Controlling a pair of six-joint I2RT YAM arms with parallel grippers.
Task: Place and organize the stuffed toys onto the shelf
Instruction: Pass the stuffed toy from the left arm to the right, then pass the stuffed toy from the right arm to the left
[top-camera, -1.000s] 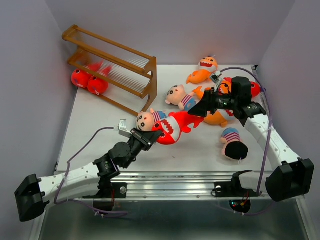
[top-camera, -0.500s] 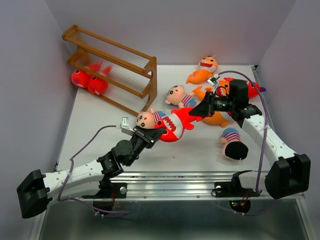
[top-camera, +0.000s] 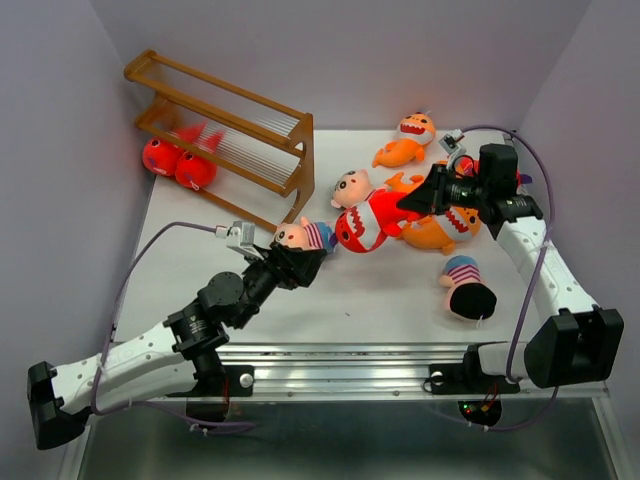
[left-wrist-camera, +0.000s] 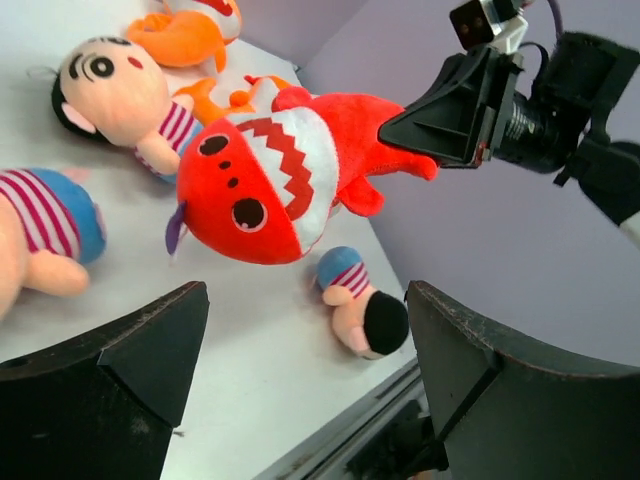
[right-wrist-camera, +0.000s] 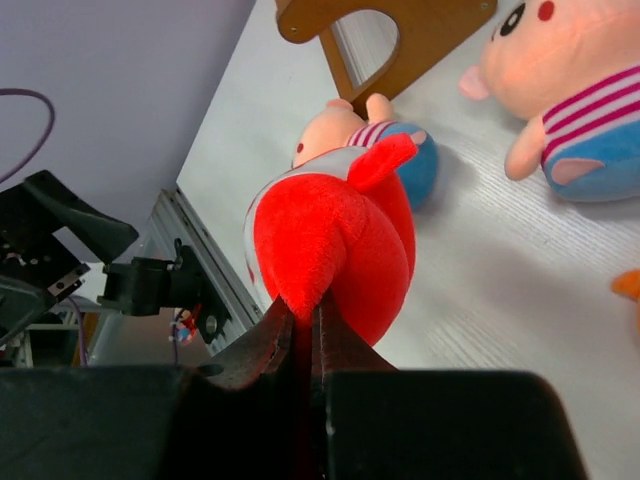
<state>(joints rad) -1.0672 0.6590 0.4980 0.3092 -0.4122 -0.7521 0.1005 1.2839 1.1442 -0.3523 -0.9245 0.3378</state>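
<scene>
Red shark (top-camera: 365, 225) is pinched by its tail in the right gripper (top-camera: 408, 204), fingers squeezed tight on the plush, toothy mouth facing the left arm. Left gripper (top-camera: 297, 265) has its fingers spread wide with nothing in them, just beside a striped boy doll (top-camera: 305, 236) lying on the table (top-camera: 380, 300). Shelf (top-camera: 225, 130) sits in the far left corner, well apart from the shark, with two red toys (top-camera: 178, 163) down by its bottom tier.

Two stuffed toys (top-camera: 195, 170) lie at the shelf's (top-camera: 304, 165) base, others (top-camera: 405, 140) rightward.
</scene>
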